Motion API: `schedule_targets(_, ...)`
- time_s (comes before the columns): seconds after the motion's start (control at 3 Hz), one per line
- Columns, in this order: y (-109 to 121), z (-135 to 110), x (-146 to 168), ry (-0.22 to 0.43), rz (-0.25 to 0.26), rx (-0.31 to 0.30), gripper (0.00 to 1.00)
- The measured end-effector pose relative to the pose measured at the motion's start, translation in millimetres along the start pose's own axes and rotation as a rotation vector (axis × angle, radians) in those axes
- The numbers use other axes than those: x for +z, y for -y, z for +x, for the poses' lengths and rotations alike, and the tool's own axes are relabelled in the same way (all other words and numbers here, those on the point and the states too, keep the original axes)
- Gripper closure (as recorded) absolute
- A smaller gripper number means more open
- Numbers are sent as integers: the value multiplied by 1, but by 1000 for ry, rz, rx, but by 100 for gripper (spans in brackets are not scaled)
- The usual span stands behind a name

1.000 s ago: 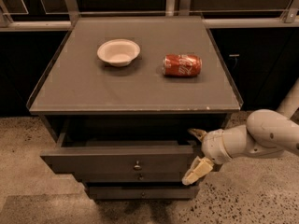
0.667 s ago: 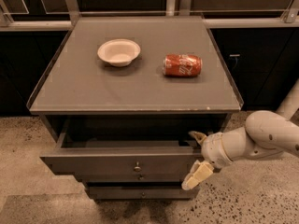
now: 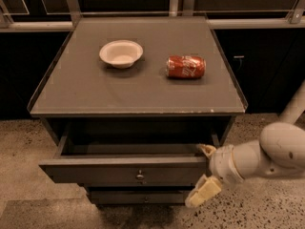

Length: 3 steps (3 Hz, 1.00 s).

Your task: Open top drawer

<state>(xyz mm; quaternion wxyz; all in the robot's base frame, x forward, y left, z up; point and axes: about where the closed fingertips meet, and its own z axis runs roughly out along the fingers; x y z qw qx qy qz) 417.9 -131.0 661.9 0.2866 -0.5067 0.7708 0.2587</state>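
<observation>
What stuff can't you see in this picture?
- Inside the top drawer: camera view; it is dark under the table, so I cannot tell what it holds.
- The lower drawer: mostly covered by the open top drawer.
- The robot arm: cut off by the right edge. Only its claw, at the top drawer front's right end, and part of the arm show.
</observation>
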Motion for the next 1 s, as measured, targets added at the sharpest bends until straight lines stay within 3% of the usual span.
schedule_targets(0.33,-55,1,-21,-31,33,73,0)
schedule_targets(0.67,-96,8,-36,-37,63,131,0)
schedule_targets(1.0,-114,14,-44,-44,63,148,0)
